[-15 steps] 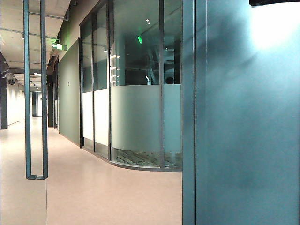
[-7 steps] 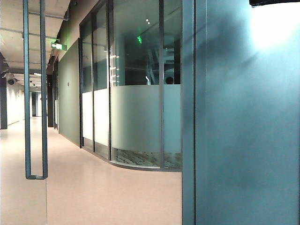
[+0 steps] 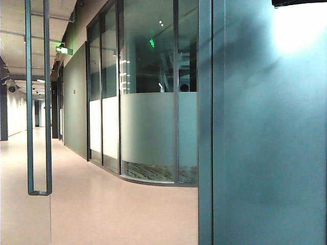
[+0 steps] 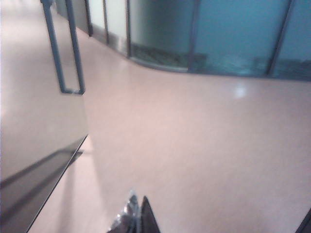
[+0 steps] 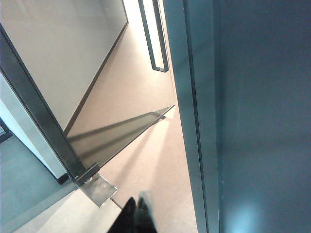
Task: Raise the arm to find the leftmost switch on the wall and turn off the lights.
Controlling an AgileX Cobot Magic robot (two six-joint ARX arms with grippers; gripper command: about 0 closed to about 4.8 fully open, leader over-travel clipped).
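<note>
In the exterior view, the wall (image 3: pixel 271 153) fills the right third of the frame as a plain blue-grey panel, its long axis vertical, bounded on its left by a grey metal upright (image 3: pixel 205 122) that runs from top to bottom. The arm (image 3: pixel 299 2) is seen only as a thin black sliver at the upper right corner, lying nearly horizontal along the top edge, with a bright patch of light just below it on the wall and a soft dark shadow slanting across the panel to the left. No switch can be made out on the wall. A curved frosted-glass partition (image 3: pixel 148 132) occupies the centre, and a tall glass-door handle (image 3: pixel 39 102) of 2 parallel bars stands at the left, above a pale floor (image 3: pixel 122 209).

In the left wrist view, the left gripper (image 4: pixel 133 219) is seen at the lower centre edge, over the floor; its 2 fingertips lie close together with nothing between them.

In the right wrist view, the right gripper (image 5: pixel 134 216) appears at the lower centre edge, blurred, just beside the upright; whether it is parted or closed cannot be told, and nothing is seen held.
</note>
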